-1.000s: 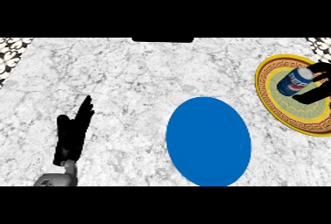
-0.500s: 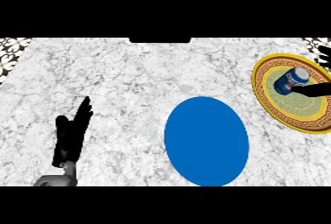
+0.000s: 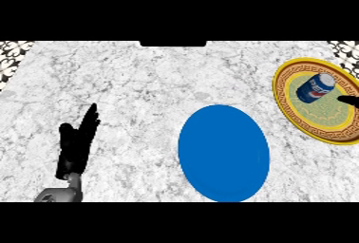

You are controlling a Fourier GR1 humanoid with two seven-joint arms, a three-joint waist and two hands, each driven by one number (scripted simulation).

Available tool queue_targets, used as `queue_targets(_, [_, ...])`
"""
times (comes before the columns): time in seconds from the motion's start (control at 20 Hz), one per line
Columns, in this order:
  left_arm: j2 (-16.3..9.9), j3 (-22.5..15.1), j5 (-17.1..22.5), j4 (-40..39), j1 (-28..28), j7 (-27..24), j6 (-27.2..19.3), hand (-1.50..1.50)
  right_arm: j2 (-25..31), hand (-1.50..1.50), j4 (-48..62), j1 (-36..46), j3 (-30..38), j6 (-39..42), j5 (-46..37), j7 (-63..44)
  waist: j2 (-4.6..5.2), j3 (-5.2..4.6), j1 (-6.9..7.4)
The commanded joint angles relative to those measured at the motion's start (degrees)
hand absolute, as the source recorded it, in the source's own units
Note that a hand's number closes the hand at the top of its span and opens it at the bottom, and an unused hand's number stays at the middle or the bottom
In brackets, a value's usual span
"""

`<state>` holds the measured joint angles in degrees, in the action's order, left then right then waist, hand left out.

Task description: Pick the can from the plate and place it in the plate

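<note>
Blue and unoccupied, the plain oval plate [image 3: 223, 153] lay at the centre of the marble counter [image 3: 140, 80], nearer its front edge, and served as the presumed starting plate. The can [image 3: 316, 88], a blue soda can with a white top and a red-and-white emblem, stood upright on the yellow plate [image 3: 289, 107], a dish with a gold key-pattern border and a pale green centre, at the counter's right edge. The two plates were apart, with bare marble between them.

Only a black fingertip of the right hand [image 3: 348, 100] entered from the right edge, to the right of the can, with a gap between them; the hand's opening could not be told from so little of it. Nothing showed fingers closed round the can. The left hand [image 3: 76, 144] rested at the lower left of the counter, fingers straight and pointing away from the robot, holding nothing, well apart from both plates.

Judged from this arrangement, the can had been placed on its destination plate and released. Only withdrawing the right hand remained to be done.
</note>
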<state>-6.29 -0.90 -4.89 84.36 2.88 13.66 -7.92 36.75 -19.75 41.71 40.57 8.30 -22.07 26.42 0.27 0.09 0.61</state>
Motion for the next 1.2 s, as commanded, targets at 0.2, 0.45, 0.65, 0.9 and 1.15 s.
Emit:
queue_targets(0.2, [-1.3, 0.7, 0.6, 2.4, -1.6, 0.7, 1.8, 0.00, -0.7, -1.50, 3.6, -3.1, 0.2, 2.1, 3.3, 10.7, 0.23, 0.07, 0.99])
queue_targets(0.45, [-0.9, 1.5, 1.2, 2.3, -0.1, 2.3, 2.4, 0.00, -1.1, -1.50, 2.1, -4.0, -2.8, 1.7, 4.7, 9.9, 0.01, -0.02, 0.25])
queue_targets(0.65, [0.1, 0.6, -0.6, 2.0, -2.5, -0.7, 1.1, 0.00, -1.9, -1.50, 2.2, -4.1, -4.1, -2.6, 4.6, 8.1, -0.07, -0.04, 0.18])
queue_targets(0.9, [0.2, 0.4, 0.2, 0.6, -2.3, -1.1, 2.8, 0.00, 0.9, -1.50, 6.1, -2.1, -5.1, -4.7, 3.1, 6.4, 0.22, 0.03, 0.85])
queue_targets(1.15, [1.3, -0.6, -1.6, 5.0, -0.6, 4.8, 0.3, 0.00, 1.3, -1.50, 6.7, -4.2, -5.7, -6.2, 3.8, 8.1, 0.17, 0.05, 0.69])
